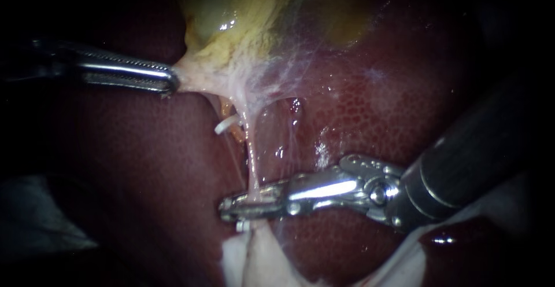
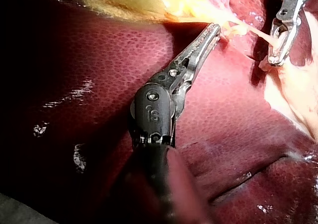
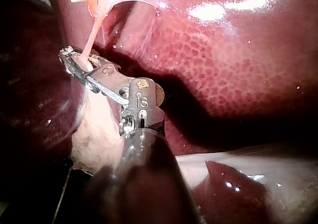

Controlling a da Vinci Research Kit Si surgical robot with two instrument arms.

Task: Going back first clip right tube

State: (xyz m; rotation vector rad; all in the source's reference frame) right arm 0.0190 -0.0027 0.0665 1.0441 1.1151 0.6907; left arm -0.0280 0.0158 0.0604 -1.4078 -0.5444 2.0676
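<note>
Right tube (image 1: 252, 162): pale strand stretched below the gallbladder (image 1: 231, 26), across the liver (image 1: 376, 119). Right instrument (image 1: 245, 208): end effector clenched on it. Left instrument (image 1: 171, 82): end effector grasping the gallbladder's edge. White clip (image 1: 224, 126): just under the gallbladder.

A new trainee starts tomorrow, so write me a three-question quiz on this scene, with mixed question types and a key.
1. True or false: the left instrument has its jaws shut on pale tissue at the lower end of the gallbladder.
2. The tip of the right instrument is at: A the thin tube; B the gallbladder; C the left instrument.
3. Which lies nearer the gallbladder: the white clip or the right instrument's tip?
Key: 1 true; 2 A; 3 the white clip.
</note>
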